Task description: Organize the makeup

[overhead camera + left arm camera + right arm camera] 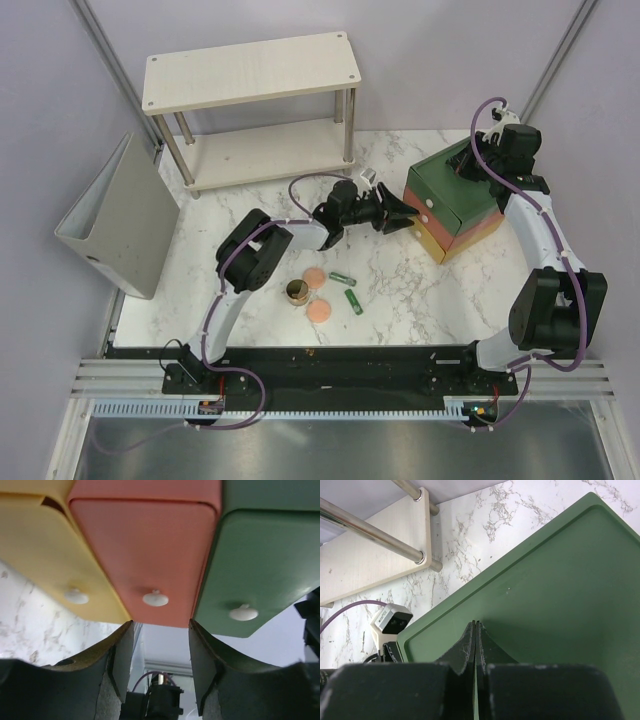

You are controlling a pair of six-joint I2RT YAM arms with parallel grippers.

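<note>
The left gripper (159, 652) hangs with its jaws spread, squarely in front of the white mushroom-shaped knob (155, 599) on the coral-red middle drawer (145, 550). That drawer belongs to the plastic green-red-yellow drawer box (455, 215), which sits toward the far right corner of the white marble table (420, 300). The right gripper (476, 642) has its fingers pressed together on nothing, tips down on the box's green top — apparently bracing it.

The step in hand looks like pulling that drawer open. To do it well, the left fingers should advance until the knob's stem sits between them, close behind the cap, then draw straight back along the drawer's line. A skewed pull could jam it or drag the light box, so the right arm's press matters.

The makeup lies loose mid-table, toward the near edge and well apart from the box. There is a peach-pink disc (314, 277), a second peach-pink disc (320, 312) nearer the edge, and a dark gold-rimmed round jar (297, 292) just left of both. Two short dark green tubes (343, 277) lie flat to their right.
</note>
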